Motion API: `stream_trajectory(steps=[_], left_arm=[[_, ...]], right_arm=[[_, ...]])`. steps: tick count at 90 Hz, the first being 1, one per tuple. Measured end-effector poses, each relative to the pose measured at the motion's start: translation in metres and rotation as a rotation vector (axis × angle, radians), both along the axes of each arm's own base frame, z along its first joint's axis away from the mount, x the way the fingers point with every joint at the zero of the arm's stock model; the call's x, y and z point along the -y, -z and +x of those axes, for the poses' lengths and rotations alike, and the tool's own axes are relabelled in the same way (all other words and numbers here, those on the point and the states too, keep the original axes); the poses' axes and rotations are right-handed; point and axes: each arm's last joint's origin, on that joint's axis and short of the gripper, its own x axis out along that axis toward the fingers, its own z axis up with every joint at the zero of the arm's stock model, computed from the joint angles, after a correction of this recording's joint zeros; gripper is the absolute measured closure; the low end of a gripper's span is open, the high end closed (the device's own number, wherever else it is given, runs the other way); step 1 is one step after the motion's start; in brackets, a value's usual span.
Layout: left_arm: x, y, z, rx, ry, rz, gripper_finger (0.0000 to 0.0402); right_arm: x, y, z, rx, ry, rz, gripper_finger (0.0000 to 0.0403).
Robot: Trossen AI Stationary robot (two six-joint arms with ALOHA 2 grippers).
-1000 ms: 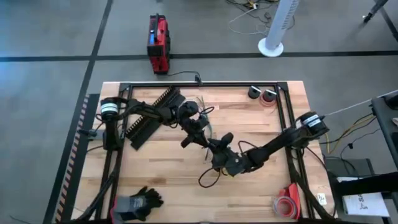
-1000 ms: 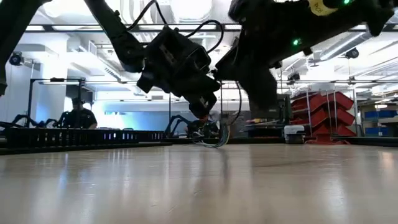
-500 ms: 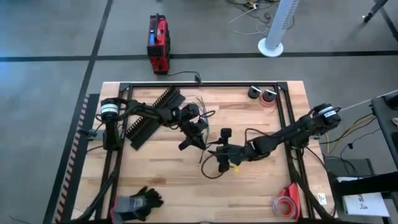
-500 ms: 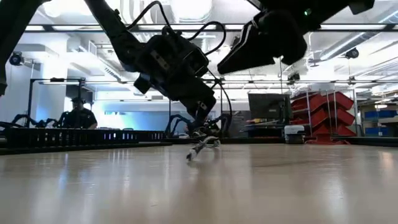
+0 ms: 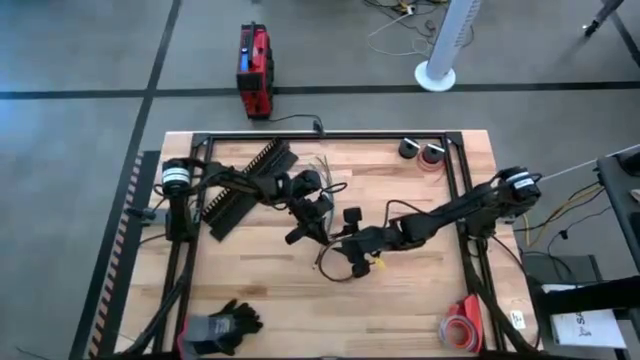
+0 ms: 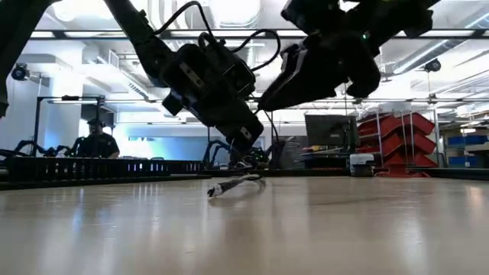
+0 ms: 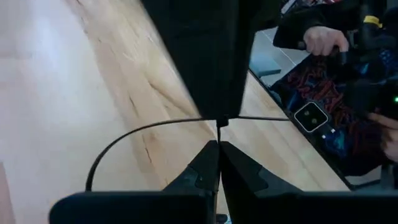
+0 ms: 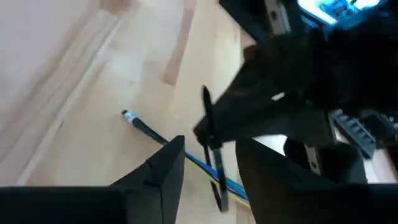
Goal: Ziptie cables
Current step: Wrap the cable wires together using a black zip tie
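**My two pincers meet over the cables at mid-table**

My left gripper [image 5: 300,232] has its fingers [image 7: 208,165] pressed together, pinching a thin black strand in the left wrist view. My right gripper [image 5: 345,243] sits just beside it; its fingers [image 8: 168,163] stand a little apart, with the cables between them.

The cables [image 6: 235,183] lie low on the wood as a slim bundle, one end resting on the table [image 5: 260,285], the other rising toward my left gripper. In the right wrist view one strand is blue and black with a small pale tip. A loose black loop curves onto the boards below both grippers.

The black slotted strip [image 5: 240,185] lies near the left rear corner, well apart from the bundle. The near half of the table is mostly bare boards, with a black glove [image 5: 222,325] at the near left edge.

Half a second ago my right gripper was farther right; it has since closed in on my left, and the bundle lies flatter on the table.
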Motion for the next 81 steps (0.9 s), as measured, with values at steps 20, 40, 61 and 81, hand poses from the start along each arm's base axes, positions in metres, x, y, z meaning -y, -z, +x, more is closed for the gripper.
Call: stream_trajectory(steps=[20, 40, 61, 81], left_arm=[[0.0019, 0.0000, 0.0003, 0.000, 0.005, 0.000, 0.0401], [0.0021, 0.0003, 0.0001, -0.003, 0.004, -0.002, 0.0401], [0.0021, 0.0003, 0.0001, -0.004, 0.004, -0.002, 0.0402], [0.0024, 0.0001, 0.0002, -0.006, 0.003, -0.006, 0.0402]], right_arm=[[0.0046, 0.0093, 0.0051, 0.000, 0.009, -0.005, 0.0310], [0.0045, 0.0096, 0.0062, 0.006, -0.011, -0.026, 0.0342], [0.0045, 0.0091, 0.0063, 0.007, -0.024, -0.040, 0.0360], [0.0036, 0.0074, 0.0058, 0.009, -0.048, -0.067, 0.0350]])
